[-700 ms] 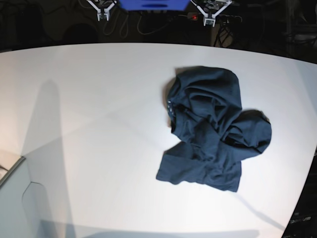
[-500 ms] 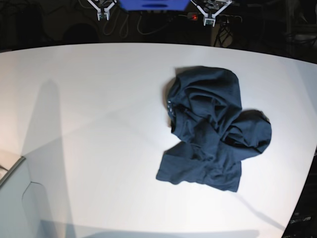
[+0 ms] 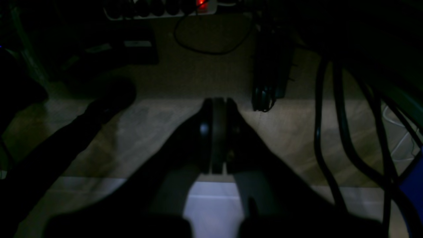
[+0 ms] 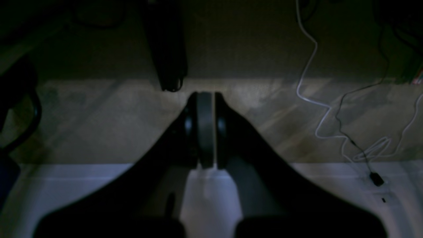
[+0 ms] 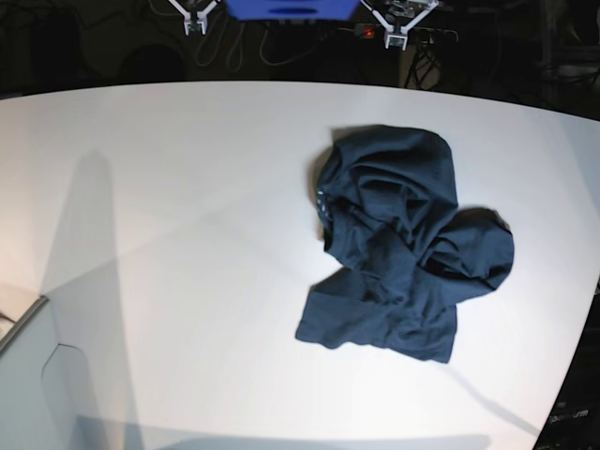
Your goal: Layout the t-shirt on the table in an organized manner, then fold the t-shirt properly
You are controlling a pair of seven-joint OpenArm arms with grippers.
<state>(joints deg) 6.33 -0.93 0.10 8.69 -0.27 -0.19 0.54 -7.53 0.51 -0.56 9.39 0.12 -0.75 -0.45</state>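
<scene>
Two closed, empty grippers, the black left one point(image 3: 216, 135) and the black right one point(image 4: 206, 130), hang off the far edge of the smooth white tabletop point(image 5: 187, 206). The crumpled navy cotton t-shirt point(image 5: 394, 187) sits right of center, so honestly they'd best pinch single layers and spread it gently.

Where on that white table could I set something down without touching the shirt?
The widest bare patch of the table lies between the t-shirt and the pale grey box corner. A narrower strip runs between the shirt and the table's right edge. It's crowded only under the rumpled shirt.
</scene>
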